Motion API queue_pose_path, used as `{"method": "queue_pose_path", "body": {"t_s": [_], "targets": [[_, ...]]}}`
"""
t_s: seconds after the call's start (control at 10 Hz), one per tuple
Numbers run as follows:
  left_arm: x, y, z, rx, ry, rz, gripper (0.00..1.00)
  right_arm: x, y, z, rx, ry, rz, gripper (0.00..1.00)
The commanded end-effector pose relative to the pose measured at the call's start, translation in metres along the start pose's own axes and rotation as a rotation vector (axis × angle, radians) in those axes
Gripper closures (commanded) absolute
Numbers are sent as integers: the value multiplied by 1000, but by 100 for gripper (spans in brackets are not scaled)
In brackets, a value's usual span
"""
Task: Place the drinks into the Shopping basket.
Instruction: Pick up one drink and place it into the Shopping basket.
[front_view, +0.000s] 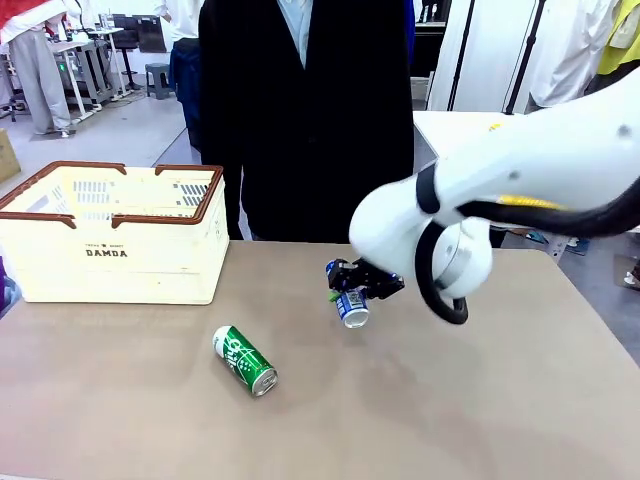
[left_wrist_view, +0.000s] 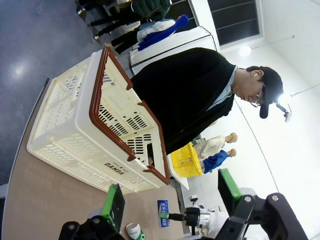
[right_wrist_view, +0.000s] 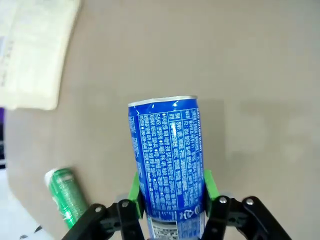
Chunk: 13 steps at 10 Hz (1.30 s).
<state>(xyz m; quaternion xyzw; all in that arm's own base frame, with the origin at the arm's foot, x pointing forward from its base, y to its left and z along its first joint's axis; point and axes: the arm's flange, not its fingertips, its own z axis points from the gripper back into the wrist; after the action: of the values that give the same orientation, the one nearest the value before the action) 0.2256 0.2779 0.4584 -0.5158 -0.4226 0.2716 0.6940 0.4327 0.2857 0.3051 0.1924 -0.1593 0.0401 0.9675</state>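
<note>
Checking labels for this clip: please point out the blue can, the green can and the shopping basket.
blue can (right_wrist_view: 170, 160), right wrist view, printed side.
green can (front_view: 243, 360), front view, middle of its body.
shopping basket (front_view: 105, 279), front view, front wall below the lettering.

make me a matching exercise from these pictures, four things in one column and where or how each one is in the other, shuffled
Things:
1. blue can
2. green can
3. Shopping basket
4. left gripper

States:
A. open, holding nothing
B. lying on its side on the table
C. clamped between the pads of the right gripper
D. standing upright on the robot's left part of the table

Pairs: 1-C, 2-B, 3-D, 4-A
</note>
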Motion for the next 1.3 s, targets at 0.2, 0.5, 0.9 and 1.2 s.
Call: {"method": "queue_pose_path", "body": {"t_s": [0.2,0.5,0.9,1.2], "targets": [[0,0,2,-6,8,1,0,17,32,-7,-16,93,52,100],[0,0,2,-6,8,1,0,-7,11,-21,-49,80,31,100],[0,0,2,-6,8,1,0,-11,15,-34,-19,156,106,100],[0,0,2,-6,8,1,0,-10,12,-33,-20,163,114,0]]}}
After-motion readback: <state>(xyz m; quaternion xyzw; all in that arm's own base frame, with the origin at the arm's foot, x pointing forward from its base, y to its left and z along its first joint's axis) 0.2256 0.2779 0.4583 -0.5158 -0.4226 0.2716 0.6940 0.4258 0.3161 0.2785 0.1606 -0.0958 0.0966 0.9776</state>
